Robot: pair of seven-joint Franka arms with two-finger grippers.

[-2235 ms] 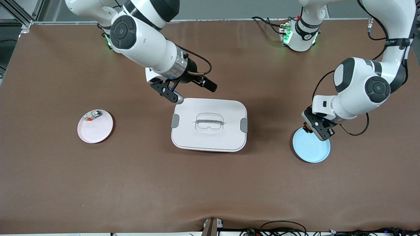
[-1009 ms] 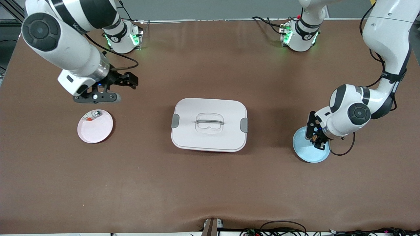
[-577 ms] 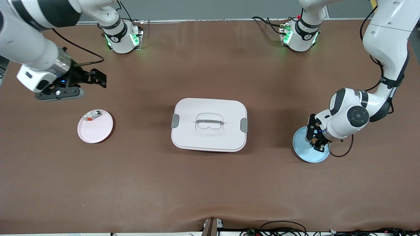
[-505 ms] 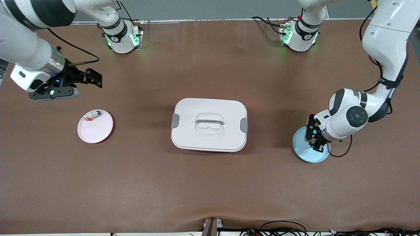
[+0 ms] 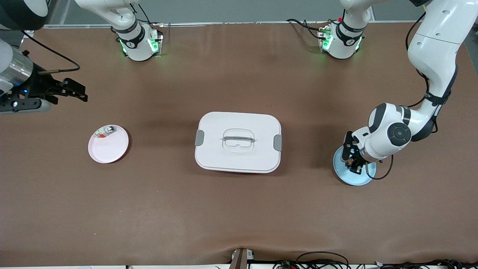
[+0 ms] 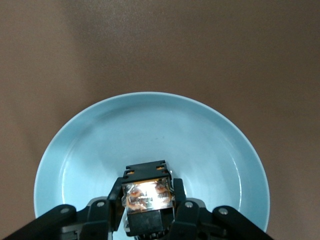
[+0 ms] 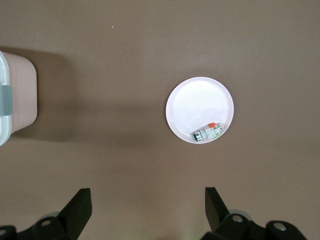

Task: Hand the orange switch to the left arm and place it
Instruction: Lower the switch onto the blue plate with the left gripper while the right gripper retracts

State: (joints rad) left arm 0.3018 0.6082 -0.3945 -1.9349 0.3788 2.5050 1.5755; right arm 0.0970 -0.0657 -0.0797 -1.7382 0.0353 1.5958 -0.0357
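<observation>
My left gripper is shut on the orange switch, a small black block with an orange band, and holds it low over the blue plate. In the left wrist view the switch sits between the fingers of the left gripper, over the plate's middle. My right gripper is open and empty, up in the air at the right arm's end of the table, beside the pink plate. Its fingers stand wide apart in the right wrist view. The white box stands mid-table between the two plates.
The pink plate holds a small green-and-silver part with a red bit, which also shows in the right wrist view on the plate. One end of the box shows there too. Brown table mat lies all around.
My right arm has swung from the box's edge out to the right arm's end of the table. My left gripper has come down lower over the blue plate with the switch.
</observation>
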